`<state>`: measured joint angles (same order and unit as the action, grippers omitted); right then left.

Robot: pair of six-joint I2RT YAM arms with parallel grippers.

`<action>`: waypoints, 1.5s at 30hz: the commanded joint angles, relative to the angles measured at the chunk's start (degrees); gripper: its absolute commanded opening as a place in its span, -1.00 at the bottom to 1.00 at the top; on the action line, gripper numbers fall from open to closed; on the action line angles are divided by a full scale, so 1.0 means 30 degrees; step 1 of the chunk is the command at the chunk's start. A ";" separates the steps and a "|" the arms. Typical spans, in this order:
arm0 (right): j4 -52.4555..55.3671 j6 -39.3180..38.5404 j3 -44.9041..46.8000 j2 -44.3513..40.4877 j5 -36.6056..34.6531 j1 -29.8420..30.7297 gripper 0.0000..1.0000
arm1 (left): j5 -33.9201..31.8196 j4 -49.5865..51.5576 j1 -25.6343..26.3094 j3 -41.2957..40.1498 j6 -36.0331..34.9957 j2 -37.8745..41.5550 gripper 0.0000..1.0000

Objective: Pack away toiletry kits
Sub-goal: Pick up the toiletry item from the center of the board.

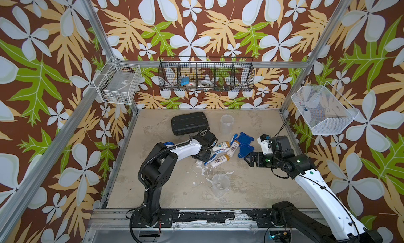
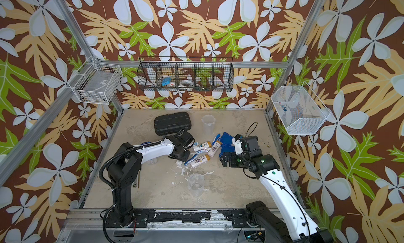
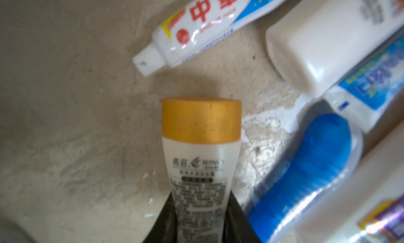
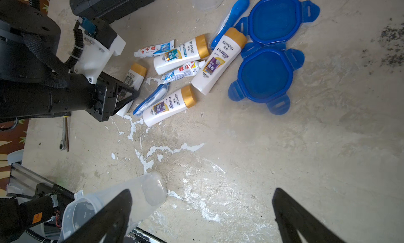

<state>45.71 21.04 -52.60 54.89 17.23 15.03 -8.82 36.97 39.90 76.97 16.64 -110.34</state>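
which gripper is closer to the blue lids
Right. The right gripper hovers open just beside the blue lids; the left gripper is across the toiletries, shut on a small bottle.

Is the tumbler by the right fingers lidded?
No: the tumbler has an open mouth, and two blue lids lie on the table.

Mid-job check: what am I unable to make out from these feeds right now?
- Small bottle base: left wrist view, cut off by the bottom edge, between the left end effector fingers.
- Left end effector's grip: both top views, hidden under its own wrist.
- Black wire basket contents: top views, too small.
- Toothbrush: left wrist view, blurred.
- Tumbler side: right wrist view, partly behind a right end effector finger.
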 commanded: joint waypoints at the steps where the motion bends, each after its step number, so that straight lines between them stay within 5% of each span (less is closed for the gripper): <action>1: -0.0808 0.0619 0.0198 -0.0132 0.1851 -0.0014 1.00 | -0.0430 0.0379 0.0008 0.0282 -0.0063 0.1789 -0.46; 6: -0.3256 0.2257 0.1124 -0.0348 0.6128 0.0259 1.00 | 0.0037 -0.0346 0.0761 -0.0513 0.0171 0.6086 -0.52; 11: -0.5411 0.3639 0.0153 0.0276 0.7431 0.2208 0.99 | -0.0146 -0.1772 0.2979 -0.2122 0.0582 0.9787 -0.52; 25: -0.9114 0.6169 -0.2258 0.4315 0.6676 0.7120 0.91 | -0.0739 -0.4560 0.7584 -0.5176 0.1542 1.4054 -0.51; 28: -0.9517 0.6589 -0.2201 0.4749 0.6229 0.8150 0.69 | -0.0778 -0.4556 0.7872 -0.5141 0.1486 1.4162 -0.51; 31: -0.9715 0.6882 -0.2252 0.4978 0.5933 0.8682 0.17 | -0.1129 -0.4530 0.8000 -0.5266 0.1505 1.4216 -0.51; 38: -0.8571 0.6390 -0.2623 0.4855 0.4755 0.8816 -0.57 | -0.1326 -0.4527 0.8025 -0.5639 0.1573 1.4245 -0.51; 40: -0.8314 0.6294 -0.2623 0.4744 0.4476 0.8817 -0.69 | -0.1381 -0.4506 0.8000 -0.5703 0.1750 1.4433 -0.38; 42: -0.7854 0.5967 -0.2800 0.4465 0.3905 0.8812 -0.76 | -0.1277 -0.4346 0.7999 -0.5879 0.2094 1.4856 0.07; 44: -0.7023 0.5336 -0.3206 0.3986 0.2956 0.8819 -0.81 | -0.1770 -0.3828 0.7973 -0.6159 0.2593 1.5412 0.78; 45: -0.6533 0.4977 -0.3375 0.3605 0.2349 0.8848 -0.83 | -0.1913 -0.3447 0.7824 -0.6326 0.2830 1.5768 0.92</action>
<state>23.40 39.55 -61.34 67.57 28.84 41.58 -12.71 25.98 63.90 58.63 22.55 -64.79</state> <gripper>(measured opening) 0.259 0.819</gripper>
